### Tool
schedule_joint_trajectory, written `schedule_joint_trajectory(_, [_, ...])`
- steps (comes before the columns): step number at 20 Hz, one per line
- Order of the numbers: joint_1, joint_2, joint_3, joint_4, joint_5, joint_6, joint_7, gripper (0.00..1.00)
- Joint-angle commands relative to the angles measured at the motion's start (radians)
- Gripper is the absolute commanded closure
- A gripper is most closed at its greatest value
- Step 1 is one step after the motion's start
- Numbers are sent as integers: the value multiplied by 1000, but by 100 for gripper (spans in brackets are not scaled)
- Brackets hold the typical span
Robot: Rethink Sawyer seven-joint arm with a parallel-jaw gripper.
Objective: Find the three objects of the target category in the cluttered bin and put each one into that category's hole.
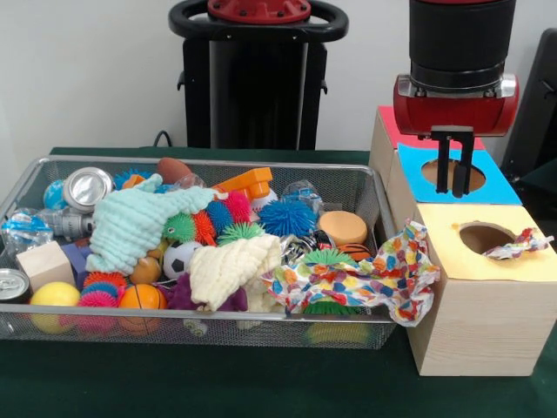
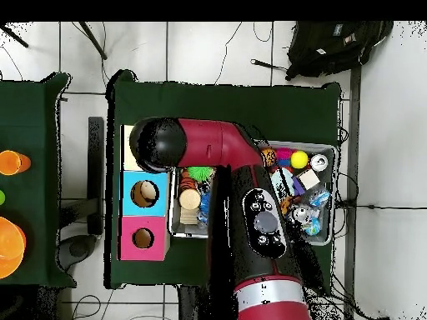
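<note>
My gripper (image 1: pixel 454 174) hangs above the row of boxes. Its two black fingers (image 1: pixel 443 165) are slightly apart with nothing between them, and they show in front of the hole of the blue-topped box (image 1: pixel 505 185). A scrap of multicoloured cloth (image 1: pixel 520 246) lies at the hole of the yellow-topped box (image 1: pixel 487 313). A second multicoloured cloth (image 1: pixel 365 274) drapes over the right end of the wire bin (image 1: pixel 26 178). A mint cloth (image 1: pixel 130 222) and a cream cloth (image 1: pixel 231 270) lie on the clutter. In the overhead view the arm (image 2: pixel 225 150) hides the gripper.
The bin also holds spiky balls (image 1: pixel 287 218), cans (image 1: pixel 87 187), a small football (image 1: pixel 180 258), a wood block (image 1: pixel 43 264) and an orange ball (image 1: pixel 141 298). A pink-topped box (image 1: pixel 390 126) stands behind the blue one. A second table with orange items (image 2: pixel 10 242) sits at the overhead view's left.
</note>
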Motion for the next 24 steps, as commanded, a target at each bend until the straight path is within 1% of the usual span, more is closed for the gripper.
schedule_joint_trajectory(1, [-41,76,9,-121,-67,130,-59,100])
schedule_joint_trajectory(6, [-64,93,26,-195,-86,192,-100,100])
schedule_joint_trajectory(7, [-68,93,24,-191,-72,180,-70,100])
schedule_joint_trajectory(8, [-76,99,32,-205,-73,193,-75,0])
schedule_joint_trajectory(11, [-77,118,42,-251,-79,229,-97,0])
schedule_joint_trajectory(13, [-81,119,41,-270,-78,257,-97,0])
schedule_joint_trajectory(14, [-85,115,41,-262,-77,255,-97,0])
schedule_joint_trajectory(17, [-96,119,47,-275,-80,272,-115,0])
schedule_joint_trajectory(19, [-103,135,48,-296,-87,278,-123,0])
schedule_joint_trajectory(21, [-111,148,51,-298,-92,262,-132,0])
schedule_joint_trajectory(22, [-114,144,49,-283,-95,245,-131,0])
schedule_joint_trajectory(24, [-112,153,45,-290,-107,231,-131,0])
